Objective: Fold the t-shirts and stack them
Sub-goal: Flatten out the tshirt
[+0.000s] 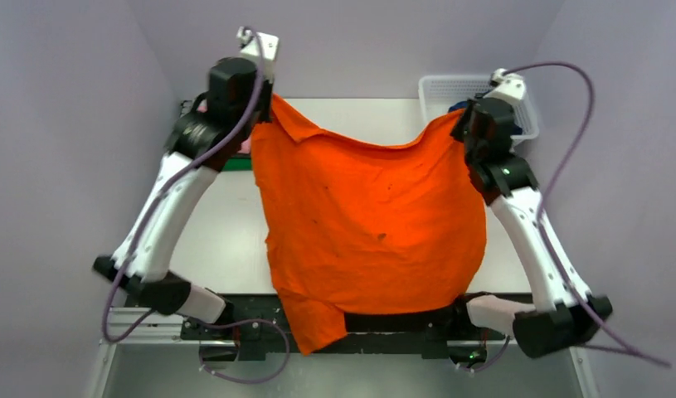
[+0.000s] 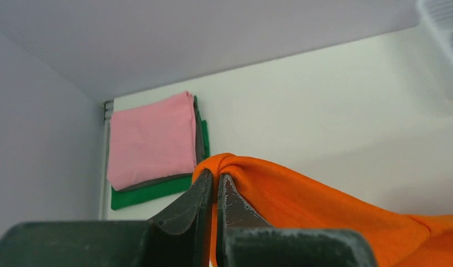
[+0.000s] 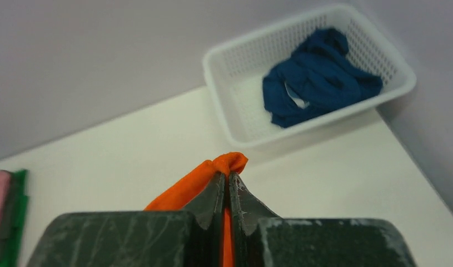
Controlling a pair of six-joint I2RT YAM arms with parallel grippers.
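Apparently raised, both claws (image 2: 215, 177) (image 3: 228, 176) pinching orange shirt (image 1: 367, 224)

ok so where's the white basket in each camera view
top external: basket at top right, partly hidden.
left wrist: top right corner, blurred and cut off.
right wrist: upper right, blue shirt inside.
shared landmark: the orange shirt, in all three.

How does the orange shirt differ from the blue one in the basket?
The orange t-shirt is held up and spread wide; the dark blue t-shirt lies crumpled in the white basket. The left gripper and right gripper pinch the orange one; nothing touches the blue one. Neither is folded.
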